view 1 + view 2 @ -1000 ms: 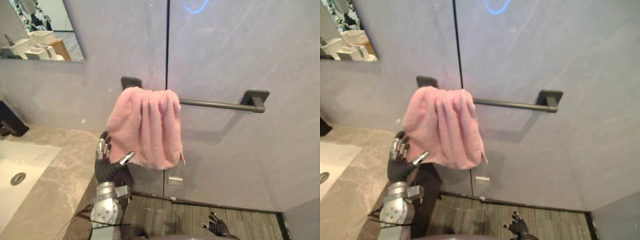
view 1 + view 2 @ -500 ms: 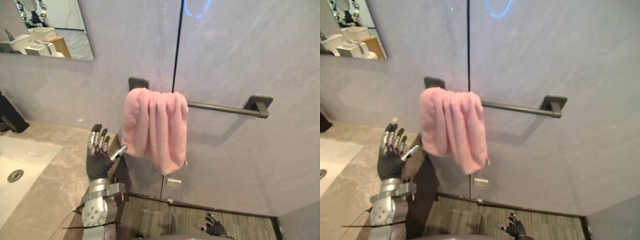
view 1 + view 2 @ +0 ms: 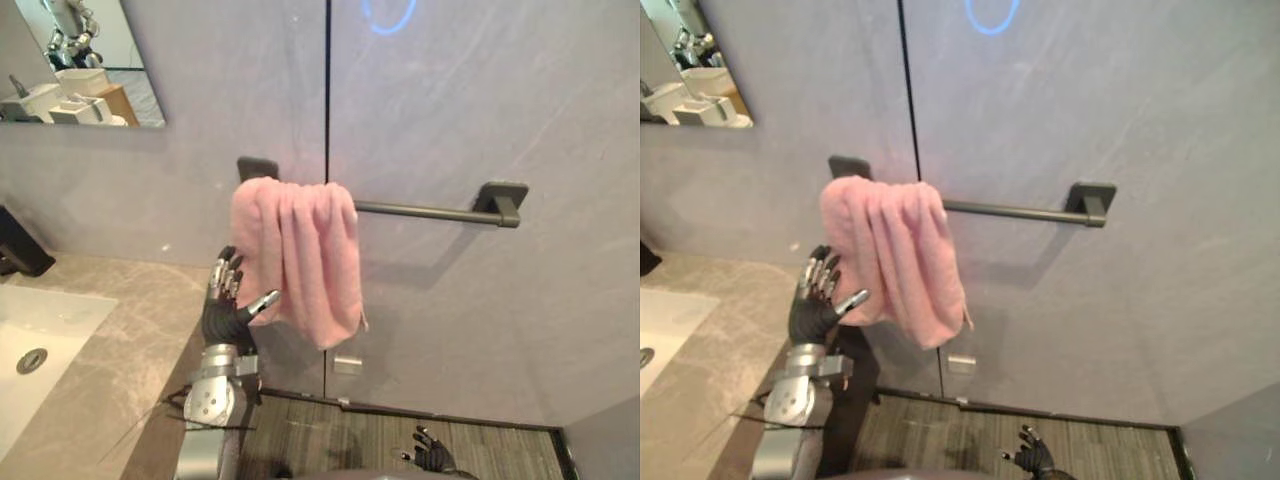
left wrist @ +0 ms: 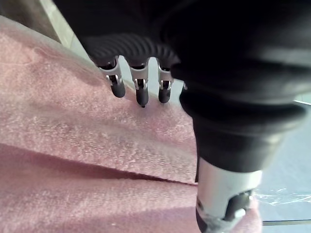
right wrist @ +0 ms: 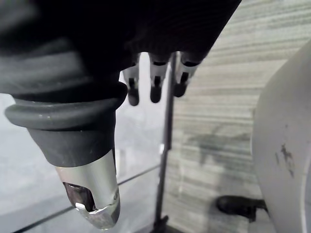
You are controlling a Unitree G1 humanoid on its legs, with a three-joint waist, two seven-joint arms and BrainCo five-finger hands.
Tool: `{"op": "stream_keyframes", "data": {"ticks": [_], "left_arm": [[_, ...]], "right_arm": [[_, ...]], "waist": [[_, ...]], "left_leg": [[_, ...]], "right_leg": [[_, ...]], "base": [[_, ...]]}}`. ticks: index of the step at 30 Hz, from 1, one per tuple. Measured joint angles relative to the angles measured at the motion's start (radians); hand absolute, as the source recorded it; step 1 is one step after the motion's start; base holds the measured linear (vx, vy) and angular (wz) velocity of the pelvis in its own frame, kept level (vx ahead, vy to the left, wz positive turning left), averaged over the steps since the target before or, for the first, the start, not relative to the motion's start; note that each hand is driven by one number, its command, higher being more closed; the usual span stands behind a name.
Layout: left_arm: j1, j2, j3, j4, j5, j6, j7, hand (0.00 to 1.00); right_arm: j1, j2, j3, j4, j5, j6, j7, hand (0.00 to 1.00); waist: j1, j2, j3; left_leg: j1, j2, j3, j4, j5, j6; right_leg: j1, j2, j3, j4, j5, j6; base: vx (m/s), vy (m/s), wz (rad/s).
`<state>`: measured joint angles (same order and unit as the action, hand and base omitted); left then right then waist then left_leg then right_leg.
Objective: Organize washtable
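I see one pink towel (image 3: 295, 255) draped in folds over the left end of one dark wall bar (image 3: 420, 211). My left hand (image 3: 228, 310) is raised at its lower left edge, fingers straight and spread; I can't tell whether they touch it. My right hand (image 3: 432, 455) hangs low near the floor, fingers loosely apart. One sink (image 3: 40, 345), cut off at the edge, sits in the tabletop (image 3: 120, 350).

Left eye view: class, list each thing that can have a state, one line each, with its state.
Pink towel: draped over the bar's left end, bunched in folds.
Towel bar: fixed to the wall, right part bare.
Left robot hand: open, fingers straight, upright at the towel's left edge.
Right robot hand: open, fingers relaxed, low above the floor.
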<state>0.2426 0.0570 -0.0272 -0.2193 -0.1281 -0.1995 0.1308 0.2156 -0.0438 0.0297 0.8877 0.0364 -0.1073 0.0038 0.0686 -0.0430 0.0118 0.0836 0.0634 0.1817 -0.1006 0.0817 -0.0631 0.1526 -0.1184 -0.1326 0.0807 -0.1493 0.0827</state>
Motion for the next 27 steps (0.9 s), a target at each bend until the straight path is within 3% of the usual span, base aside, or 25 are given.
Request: {"op": "stream_keyframes", "data": {"ticks": [14,27], "left_arm": [[-0.023,0.006,0.098,0.073,0.035,0.007,0.067,0.00],[-0.022,0.006,0.118,0.078,0.022,0.007,0.063,0.00]], "right_arm": [[-0.031,0.000,-0.003,0.036,-0.006,0.005,0.001,0.00],[-0.033,0.010,-0.020,0.037,-0.008,0.006,0.001,0.00]], "waist": [[0.000,-0.001,0.002],[0.001,-0.013,0.016]], "left_leg": [[0.005,0.000,0.007,-0.002,-0.001,0.000],[0.004,-0.010,-0.007,-0.002,-0.001,0.000]], "right_leg": [[0.007,0.000,0.001,-0.014,0.001,0.000],[0.020,-0.005,-0.008,-0.029,0.001,0.001]], "base": [[0.00,-0.004,-0.01],[-0.01,-0.003,0.02]]}}
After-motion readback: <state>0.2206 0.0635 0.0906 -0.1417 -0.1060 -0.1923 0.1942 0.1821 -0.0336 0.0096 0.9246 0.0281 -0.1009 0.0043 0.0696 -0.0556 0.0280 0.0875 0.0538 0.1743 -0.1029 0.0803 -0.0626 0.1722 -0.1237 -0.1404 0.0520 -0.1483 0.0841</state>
